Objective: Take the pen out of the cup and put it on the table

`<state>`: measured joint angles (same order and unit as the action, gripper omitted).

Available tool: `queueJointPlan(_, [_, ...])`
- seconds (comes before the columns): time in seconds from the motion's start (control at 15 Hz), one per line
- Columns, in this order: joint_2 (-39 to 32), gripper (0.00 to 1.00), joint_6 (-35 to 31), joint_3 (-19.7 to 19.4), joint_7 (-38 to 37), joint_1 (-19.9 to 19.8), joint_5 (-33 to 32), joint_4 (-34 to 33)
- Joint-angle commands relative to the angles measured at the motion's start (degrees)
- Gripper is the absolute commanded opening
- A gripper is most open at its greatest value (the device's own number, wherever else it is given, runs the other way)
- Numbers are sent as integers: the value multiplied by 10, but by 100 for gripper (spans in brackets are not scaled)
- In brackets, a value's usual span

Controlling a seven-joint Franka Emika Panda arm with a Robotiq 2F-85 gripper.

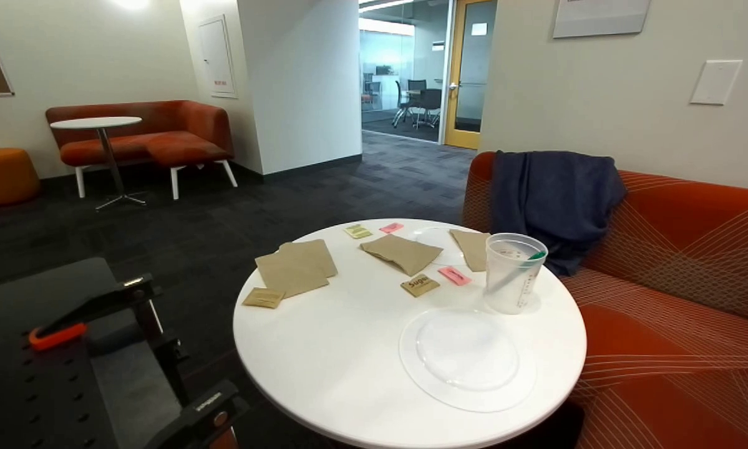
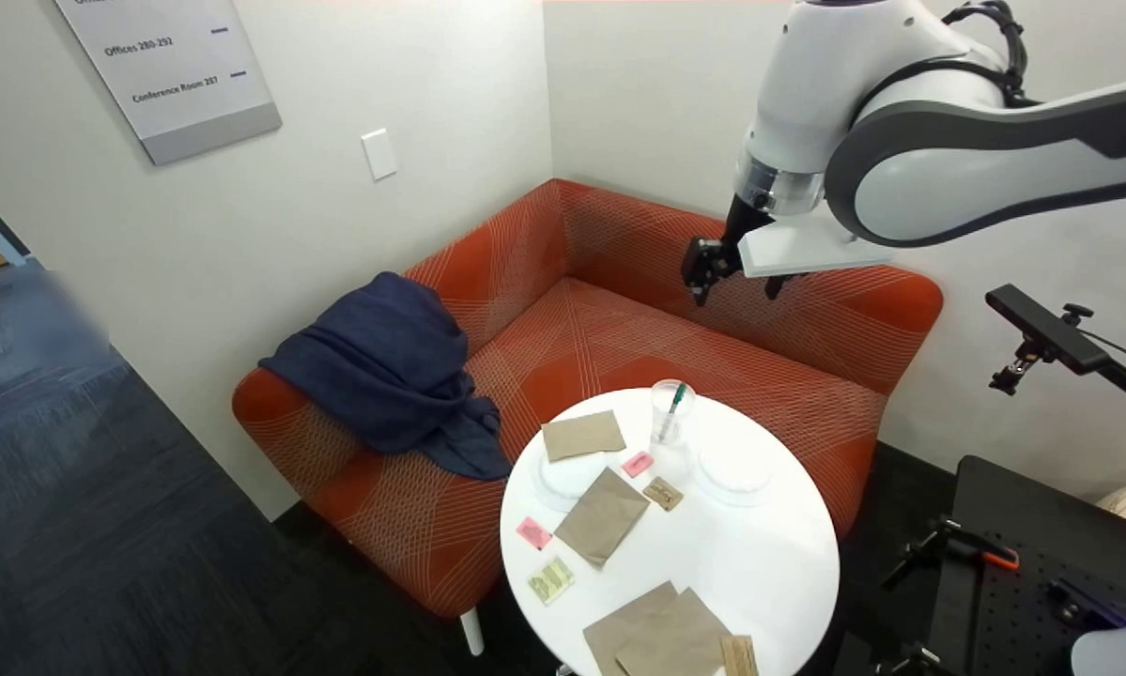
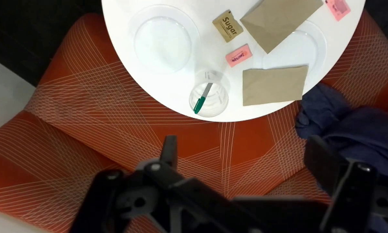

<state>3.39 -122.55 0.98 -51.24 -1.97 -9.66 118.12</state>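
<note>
Gripper [image 3: 244, 155], one: your jaws are spread wide, released, with nothing in their grasp. In the wrist view you see the orange-red couch [image 2: 638, 347] through the gap, and the cup lies beyond the tips, well apart. In an exterior view your arm [image 2: 957, 183] comes in from the right, jaws pointing down, seen against the couch backrest.

Pen [image 3: 203, 97], one: inside the cup [image 1: 514, 290], tilted, green cap end up at the rim, grey barrel running down. Cup, one: clear, upright, on your round white table [image 1: 324, 349], near the edge on the couch side.

Rest of the tabletop, counted:
- Clear plates [image 3: 163, 43], two. One lies just beside the cup; the other is partly covered by paper.
- Brown napkins [image 1: 402, 252], four you can tell apart: two overlapping, one in the middle, one near the cup. The last two each overlap the second plate. Whether the middle one is folded or stacked, you cannot tell.
- Pink packets [image 3: 239, 55], two.
- Brown packets [image 3: 227, 26], two; one reads "Sugar", the other touches the overlapping napkins.
- Yellow-green packet [image 1: 358, 231], one.

Navy cloth [image 2: 384, 376], one, draped over the couch.
</note>
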Motion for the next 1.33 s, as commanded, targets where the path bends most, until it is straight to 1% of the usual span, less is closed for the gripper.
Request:
queueJointPlan(0.0, [-27, 100, -48, -12, -43, -5, 9, 2])
queueJointPlan(0.33, [-68, 100, -107, -34, -84, -7, 6, 4])
queueJointPlan(0.53, [-90, 100, -126, -47, -96, -8, 11, 4])
queueJointPlan(0.8, [-117, 100, -130, -63, -104, -9, 23, 2])
queueJointPlan(1.13, [-141, 100, -133, -80, -95, -14, 56, 4])
queueJointPlan(1.2, [-144, 100, -131, -80, -83, -16, 67, 6])
queueJointPlan(1.27, [-140, 100, -118, -82, -89, -9, 48, 2])
